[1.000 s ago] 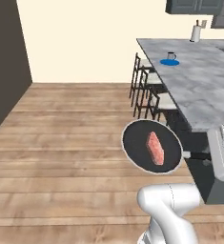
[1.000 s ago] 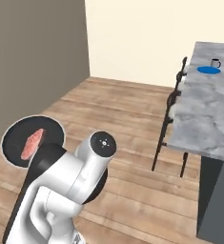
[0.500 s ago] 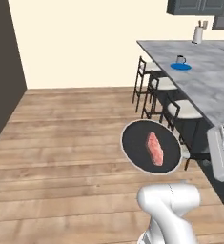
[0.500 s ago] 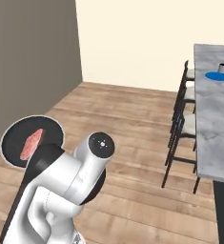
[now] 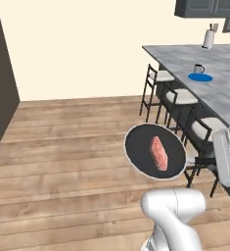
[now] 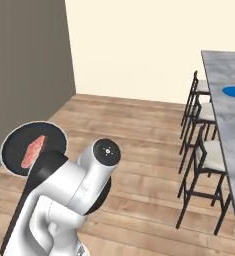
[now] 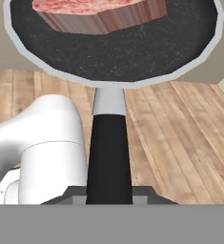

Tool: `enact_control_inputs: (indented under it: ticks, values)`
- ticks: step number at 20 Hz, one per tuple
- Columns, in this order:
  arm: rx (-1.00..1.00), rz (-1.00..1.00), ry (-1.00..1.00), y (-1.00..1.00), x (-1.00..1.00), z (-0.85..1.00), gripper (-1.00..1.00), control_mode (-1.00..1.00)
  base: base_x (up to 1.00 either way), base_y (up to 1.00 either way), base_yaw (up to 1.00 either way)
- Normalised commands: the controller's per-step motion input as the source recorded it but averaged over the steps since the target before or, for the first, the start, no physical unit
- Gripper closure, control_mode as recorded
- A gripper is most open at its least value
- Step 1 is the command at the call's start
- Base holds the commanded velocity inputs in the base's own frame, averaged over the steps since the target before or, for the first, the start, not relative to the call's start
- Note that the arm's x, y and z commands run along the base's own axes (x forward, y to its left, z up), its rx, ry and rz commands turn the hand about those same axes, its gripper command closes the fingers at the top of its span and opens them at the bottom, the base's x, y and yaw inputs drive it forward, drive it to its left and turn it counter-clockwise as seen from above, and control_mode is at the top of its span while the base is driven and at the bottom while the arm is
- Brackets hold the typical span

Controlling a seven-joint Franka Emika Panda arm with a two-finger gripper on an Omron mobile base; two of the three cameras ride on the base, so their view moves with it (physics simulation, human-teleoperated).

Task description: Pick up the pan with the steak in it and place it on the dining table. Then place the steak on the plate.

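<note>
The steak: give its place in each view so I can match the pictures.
Left base view: the steak lies in the pan, right of centre.
Right base view: at the left edge, in the pan, middle height.
Hand view: top centre, cut by the top edge.
Shared landmark: the pan's pale rim.

No legible text or labels anywhere

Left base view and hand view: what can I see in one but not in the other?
Left base view alone: the dining table with the blue plate, a mug beside it, a pale utensil holder farther back, and bar stools along the table's edge. Hand view alone: the full length of the pan's black handle running down toward the hand. Both: the black pan carried above the wooden floor, with the steak lying in it.
</note>
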Motion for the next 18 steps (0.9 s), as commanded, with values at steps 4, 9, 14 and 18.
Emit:
enact_control_inputs:
  ticks: [4, 9, 14, 18]
  values:
    - [0.0, 0.0, 0.0, 0.0, 0.0, 0.0, 1.0, 1.0, 1.0, 0.41, -0.13]
    - [0.0, 0.0, 0.0, 0.0, 0.0, 0.0, 1.0, 1.0, 1.0, 0.4, -0.13]
    - [0.0, 0.0, 0.0, 0.0, 0.0, 0.0, 1.0, 1.0, 1.0, 0.4, -0.13]
    - [0.0, 0.0, 0.0, 0.0, 0.0, 0.0, 1.0, 1.0, 1.0, 0.41, -0.14]
